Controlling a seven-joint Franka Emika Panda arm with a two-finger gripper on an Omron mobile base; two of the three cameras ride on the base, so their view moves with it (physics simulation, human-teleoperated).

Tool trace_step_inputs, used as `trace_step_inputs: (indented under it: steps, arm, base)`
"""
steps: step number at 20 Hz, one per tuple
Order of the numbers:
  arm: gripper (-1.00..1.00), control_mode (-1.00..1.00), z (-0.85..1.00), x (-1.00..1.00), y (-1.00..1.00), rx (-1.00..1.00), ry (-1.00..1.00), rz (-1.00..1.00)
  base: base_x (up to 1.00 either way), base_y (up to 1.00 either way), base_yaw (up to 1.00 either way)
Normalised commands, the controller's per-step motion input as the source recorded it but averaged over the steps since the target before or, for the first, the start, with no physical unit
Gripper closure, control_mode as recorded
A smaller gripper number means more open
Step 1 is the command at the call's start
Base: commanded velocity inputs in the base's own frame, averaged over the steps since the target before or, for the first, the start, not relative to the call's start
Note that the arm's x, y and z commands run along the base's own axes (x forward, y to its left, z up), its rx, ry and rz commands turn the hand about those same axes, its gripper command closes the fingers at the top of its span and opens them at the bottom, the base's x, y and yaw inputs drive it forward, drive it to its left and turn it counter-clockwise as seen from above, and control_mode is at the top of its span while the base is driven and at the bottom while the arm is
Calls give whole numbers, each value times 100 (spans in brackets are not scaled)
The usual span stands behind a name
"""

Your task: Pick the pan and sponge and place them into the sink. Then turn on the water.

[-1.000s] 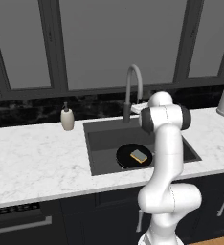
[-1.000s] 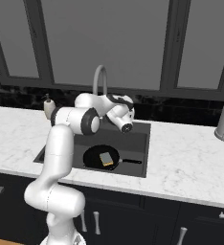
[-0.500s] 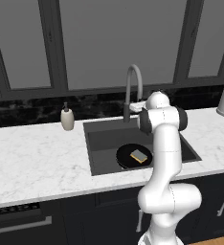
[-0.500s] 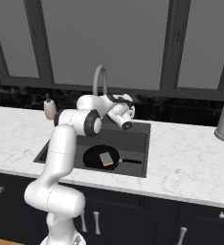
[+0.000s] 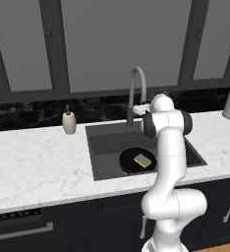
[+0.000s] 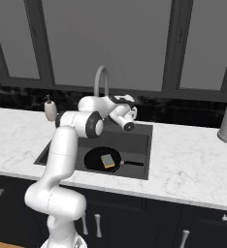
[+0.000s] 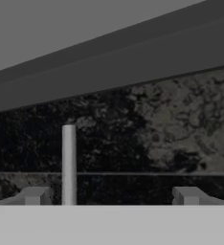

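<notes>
Nearest the base, the white marble tabletop (image 5: pixel 38 167) carries the large rectangular dark grey recessed sink (image 5: pixel 107 142). In the basin's front part lies the round, shallow, all-black frying pan (image 6: pixel 97 159), its thin straight handle running along the front wall toward the right in the right base view. The small yellow sponge with a grey-green top face (image 5: pixel 143 160) rests on the pan. Judging by this, both things are already placed, and only the water is left.

Above the back of the basin the two-finger tool (image 6: pixel 128 121) hangs with its jaws spread as wide as they go, holding nothing. In the hand view its tips (image 7: pixel 35 195) frame the lower edge. The tall grey gooseneck faucet (image 5: pixel 136 93) stands just beyond and a little to the left of the tool as the right base view shows it. Its thin upright stem (image 7: pixel 69 165) rises just inside the left tip in the hand view. The coming move turns on that offset: the tool likely needs to go forward and slightly leftward; I cannot make out a lever

Farther left along the back edge stands a small beige soap dispenser bottle (image 5: pixel 69 121), then a black speckled backsplash (image 7: pixel 171 124) and dark-framed windows (image 5: pixel 117 39)
</notes>
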Motion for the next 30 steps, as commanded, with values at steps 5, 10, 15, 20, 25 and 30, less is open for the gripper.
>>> trace_step_inputs:
  steps: [5,10,15,20,25,30]
  arm:
    - [-100,-100,0,0,-26,5,0,-4]
    - [-100,-100,0,0,-41,6,0,-8]
    - [-100,-100,0,0,-42,5,0,-9]
    - [-100,-100,0,-1,-53,8,2,-10]
    - [-100,-100,0,0,-58,10,4,-11]
    - [-100,-100,0,0,-67,11,4,-10]
  base:
    - [0,0,0]
    - [0,0,0]
    - [0,0,0]
    - [0,0,0]
    - [0,0,0]
    - [0,0,0]
